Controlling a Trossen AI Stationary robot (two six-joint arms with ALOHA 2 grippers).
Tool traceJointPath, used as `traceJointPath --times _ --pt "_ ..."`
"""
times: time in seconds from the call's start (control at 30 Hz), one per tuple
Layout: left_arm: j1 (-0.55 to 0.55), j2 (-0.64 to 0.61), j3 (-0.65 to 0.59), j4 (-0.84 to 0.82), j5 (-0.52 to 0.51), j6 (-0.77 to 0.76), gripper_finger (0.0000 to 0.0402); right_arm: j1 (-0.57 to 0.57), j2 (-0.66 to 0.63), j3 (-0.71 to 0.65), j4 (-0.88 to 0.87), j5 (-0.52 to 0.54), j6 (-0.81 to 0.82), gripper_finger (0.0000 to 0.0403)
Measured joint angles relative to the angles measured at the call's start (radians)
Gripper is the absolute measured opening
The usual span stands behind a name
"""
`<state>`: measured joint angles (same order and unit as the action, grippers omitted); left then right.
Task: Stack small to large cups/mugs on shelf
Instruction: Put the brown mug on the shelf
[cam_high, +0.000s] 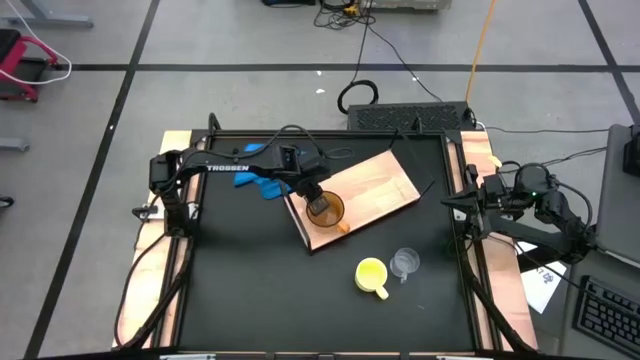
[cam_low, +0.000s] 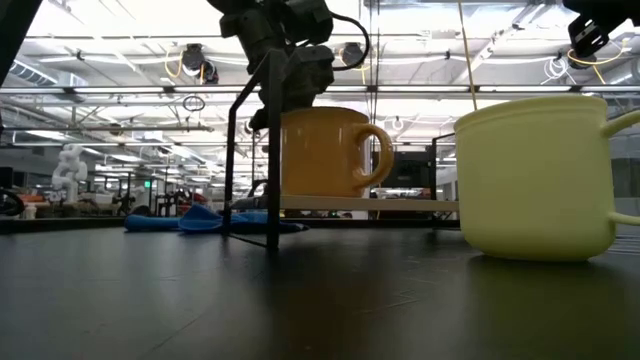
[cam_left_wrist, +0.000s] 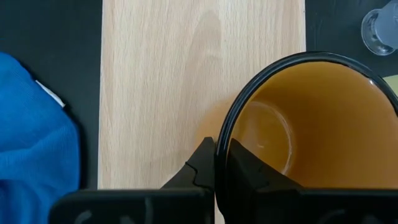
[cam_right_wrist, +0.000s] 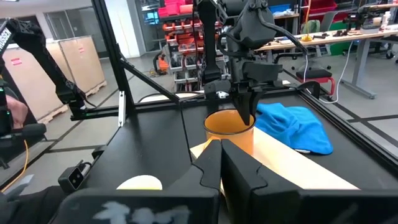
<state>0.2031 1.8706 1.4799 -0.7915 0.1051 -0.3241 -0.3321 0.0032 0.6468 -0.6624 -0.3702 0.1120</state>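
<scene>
The left end effector (cam_left_wrist: 215, 163) is pinching the rim of the orange-brown mug (cam_high: 325, 209), one finger inside and one outside, clenched on the wall. The mug is standing upright on the wooden shelf (cam_high: 375, 180), at the board's 7 o'clock corner, close to the edge. The yellow mug (cam_high: 371, 274) is sitting on the black table (cam_high: 250, 290) toward 5 o'clock from the shelf, with the clear plastic cup (cam_high: 404, 262) just beside it at its 2 o'clock. A blue cloth (cam_high: 262, 183) is lying at the shelf's 9 o'clock. The right end effector (cam_right_wrist: 221, 155) is waiting clenched and empty by the table's 3 o'clock side. The risk is judged to lie in the release: a thin rim pinch could be dragging or tipping the mug as the fingers are parting, and near that corner a small slide could be sending it off the board.
</scene>
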Motion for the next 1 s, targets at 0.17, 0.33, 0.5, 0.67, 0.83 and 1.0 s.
traceJointPath --times 0.17,0.33,0.5,0.67,0.83,1.0 --pt "-0.001 0.0 0.0 0.0 0.0 0.002 0.0015 0.0 0.0 0.0 0.0 0.0 0.0 0.0" --pt "-0.001 0.0 0.0 0.001 0.0 0.004 0.0015 0.0 0.0 0.0 0.0 0.0 0.0 0.0" --pt "-0.002 0.0 0.0 0.001 -0.001 0.005 0.0016 0.0 0.0 0.0 0.0 0.0 0.0 0.0" --pt "-0.005 0.005 -0.005 -0.007 -0.025 0.011 0.0052 0.0 0.0 0.0 0.0 0.0 0.0 0.0" --pt "-0.01 0.008 -0.008 -0.018 -0.045 0.014 0.0062 0.0 0.0 0.0 0.0 0.0 0.0 0.0" --pt "-0.019 0.013 -0.01 -0.019 -0.061 0.024 0.0065 0.0 0.0 0.0 -0.001 0.0 0.0 0.0"
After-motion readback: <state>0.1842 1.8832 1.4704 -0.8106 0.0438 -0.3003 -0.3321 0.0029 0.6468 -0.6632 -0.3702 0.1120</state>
